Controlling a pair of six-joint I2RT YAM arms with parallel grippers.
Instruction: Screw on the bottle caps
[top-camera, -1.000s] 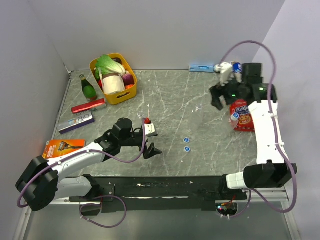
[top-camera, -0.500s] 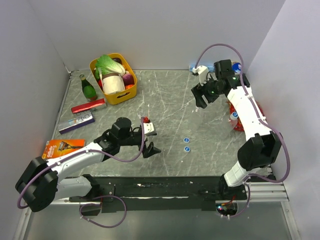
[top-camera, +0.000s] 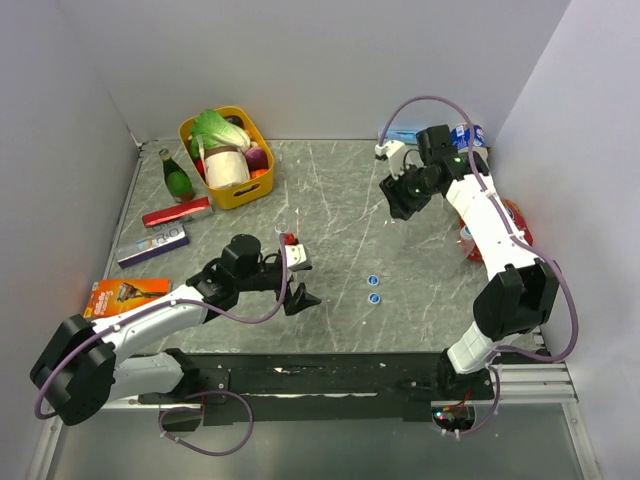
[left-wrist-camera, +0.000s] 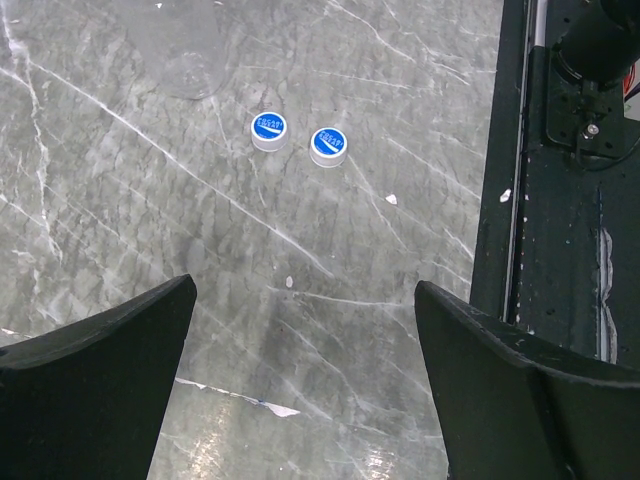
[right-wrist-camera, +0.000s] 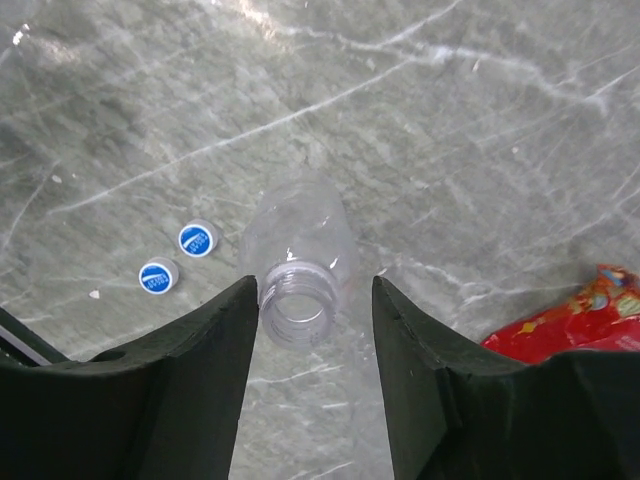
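Right gripper (right-wrist-camera: 316, 288) is set astride the open neck of a clear bottle (right-wrist-camera: 300, 225), which stands upright on the counter (top-camera: 340, 215). Its jaws stand part-way apart with a gap on one side, so no firm hold is shown. Left gripper (left-wrist-camera: 305, 290) is held wide open and empty above the counter, short of the caps.

One cap is seen fitted, on the clear bottle by the red bag. The mouth of the bottle at the right gripper is bare, and a blue cap (left-wrist-camera: 268, 129) and a second cap (left-wrist-camera: 328, 145) lie loose side by side near it. A third loose cap cannot be made out. The task is judged partly done, with two caps left to screw on.

A red snack bag (top-camera: 487, 232) lies just beside the right arm. The yellow basket (top-camera: 228, 192) and green glass bottle (top-camera: 177, 176) are close together, far left. Nothing is seen between bottle and caps.
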